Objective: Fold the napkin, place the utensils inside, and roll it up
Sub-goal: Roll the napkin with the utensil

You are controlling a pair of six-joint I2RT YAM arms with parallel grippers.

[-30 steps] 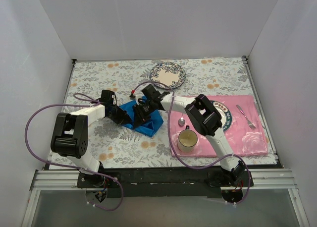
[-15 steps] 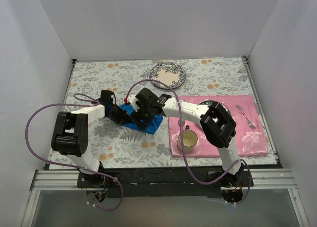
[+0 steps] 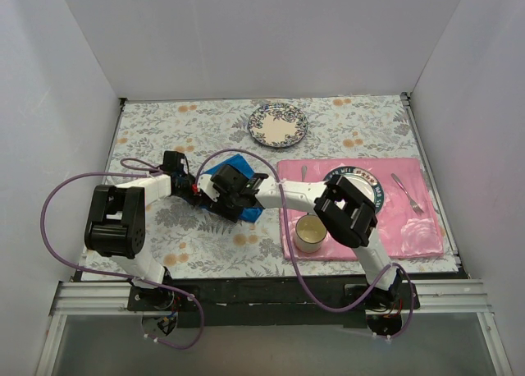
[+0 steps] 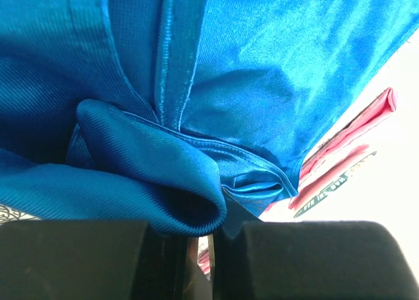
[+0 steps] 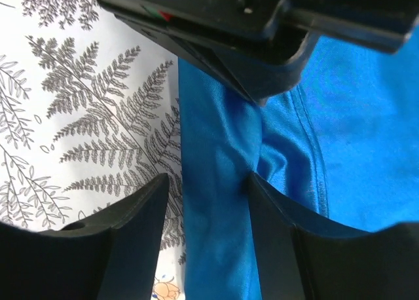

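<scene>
The bright blue napkin [image 3: 232, 162] lies bunched left of the pink placemat, mostly hidden under both grippers. My left gripper [image 3: 195, 192] is shut on a folded edge of the napkin [image 4: 262, 64], the cloth pinched between its jaws [image 4: 204, 231]. My right gripper [image 3: 215, 197] is open, its jaws [image 5: 209, 195] straddling a raised fold of the napkin [image 5: 366, 116] at the cloth's edge, close to the left gripper [image 5: 229, 25]. A silver fork [image 3: 408, 193] lies on the placemat's right side. A slim silver piece [image 3: 302, 172] lies near its left edge. The knife is not in view.
The pink placemat [image 3: 410, 228] holds a patterned plate [image 3: 371, 187] and a cream cup [image 3: 310, 232]. A second patterned plate [image 3: 278, 124] stands at the back. White walls enclose the floral tablecloth [image 3: 164, 130]. Purple cables loop beside the left arm.
My right gripper has turned, staying low above the napkin. The napkin has been drawn into a smaller bundle. My left gripper has stayed in place, still holding the cloth.
</scene>
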